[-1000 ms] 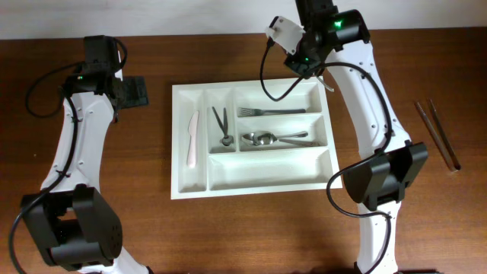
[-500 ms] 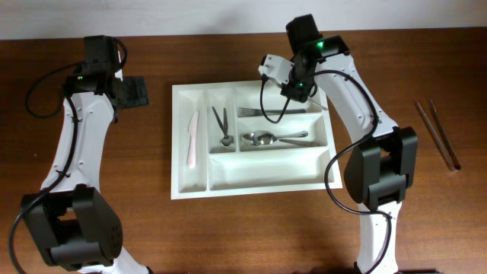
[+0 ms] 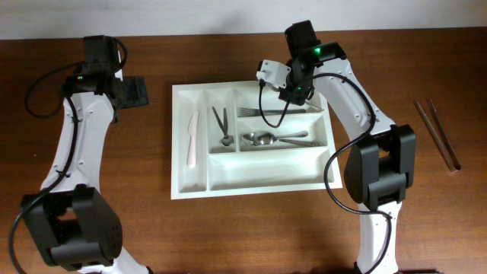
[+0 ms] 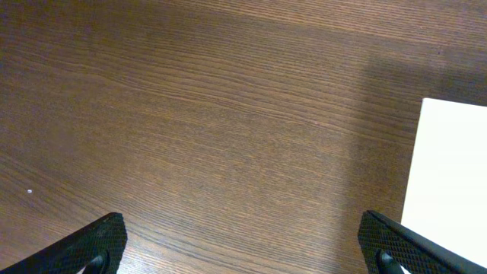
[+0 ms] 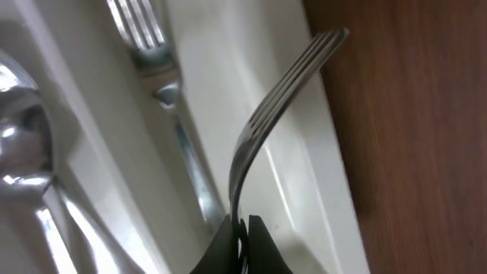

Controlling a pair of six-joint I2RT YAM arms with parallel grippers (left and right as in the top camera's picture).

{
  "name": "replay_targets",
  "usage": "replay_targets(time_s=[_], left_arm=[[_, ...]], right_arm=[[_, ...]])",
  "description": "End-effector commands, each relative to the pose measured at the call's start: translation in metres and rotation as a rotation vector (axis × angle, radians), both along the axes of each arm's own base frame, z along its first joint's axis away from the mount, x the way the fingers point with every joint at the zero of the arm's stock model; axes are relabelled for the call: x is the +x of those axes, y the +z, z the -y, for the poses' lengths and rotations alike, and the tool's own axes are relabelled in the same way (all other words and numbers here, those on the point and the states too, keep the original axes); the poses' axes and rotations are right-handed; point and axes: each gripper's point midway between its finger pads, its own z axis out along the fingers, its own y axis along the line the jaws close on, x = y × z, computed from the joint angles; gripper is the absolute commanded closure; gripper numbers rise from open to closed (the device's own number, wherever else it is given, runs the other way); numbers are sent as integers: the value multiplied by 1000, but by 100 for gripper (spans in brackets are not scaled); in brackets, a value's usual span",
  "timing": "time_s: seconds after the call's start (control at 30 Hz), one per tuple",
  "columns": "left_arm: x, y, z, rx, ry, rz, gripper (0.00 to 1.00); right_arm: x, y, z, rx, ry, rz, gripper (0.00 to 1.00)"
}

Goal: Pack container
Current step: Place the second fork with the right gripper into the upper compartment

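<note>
Cutlery tray [image 3: 266, 172] sits mid-table; the right gripper [image 5: 237, 228] — pinched tight on a fork [image 5: 266, 114] — hangs over its top compartment [image 3: 251, 97]. Next: lower, level it beside the lying fork [image 3: 270, 112], release. Left gripper [image 4: 243, 247] gapes empty.

Even light, soft shadows, blurred wrist close-up.

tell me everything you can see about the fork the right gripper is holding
The fork is slim, shiny silver metal with a curved neck and narrow tines, four as far as I can tell. The right gripper has its jaws shut on the handle, most of which is hidden. The fork is held tilted above the outer rim of the white container and seems to touch nothing else. Its tines reach out over the brown table. Another fork lies in the compartment beside it.
</note>
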Motion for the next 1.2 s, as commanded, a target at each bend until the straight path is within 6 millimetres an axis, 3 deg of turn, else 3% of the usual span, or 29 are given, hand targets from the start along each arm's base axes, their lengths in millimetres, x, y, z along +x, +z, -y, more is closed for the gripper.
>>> replay_targets(time_s=[0.0, 0.37, 0.63, 0.83, 0.87, 0.9, 0.93, 0.97, 1.07, 1.17], left_arm=[[3, 4, -1, 18, -10, 7, 1], [3, 4, -1, 18, -10, 7, 1], [3, 4, -1, 18, -10, 7, 1], [3, 4, -1, 18, -9, 7, 1], [3, 4, -1, 18, -9, 7, 1], [3, 4, -1, 18, -10, 7, 1], [3, 4, -1, 18, -9, 7, 1], [3, 4, -1, 18, -10, 7, 1], [3, 4, -1, 18, -9, 7, 1], [3, 4, -1, 18, -9, 7, 1]], right_arm=[[-10, 8, -20, 21, 88, 5, 96], [-12, 6, -30, 17, 132, 15, 96], [-17, -19, -37, 28, 148, -46, 96], [-12, -25, -39, 30, 147, -36, 94], [-11, -25, -39, 31, 147, -33, 85], [-11, -25, -39, 32, 147, -32, 60], [-11, -25, -39, 32, 147, -32, 22], [-11, -25, -39, 32, 145, -32, 1], [-6, -23, -41, 53, 93, -23, 1], [11, -8, -43, 125, -90, 8, 1]])
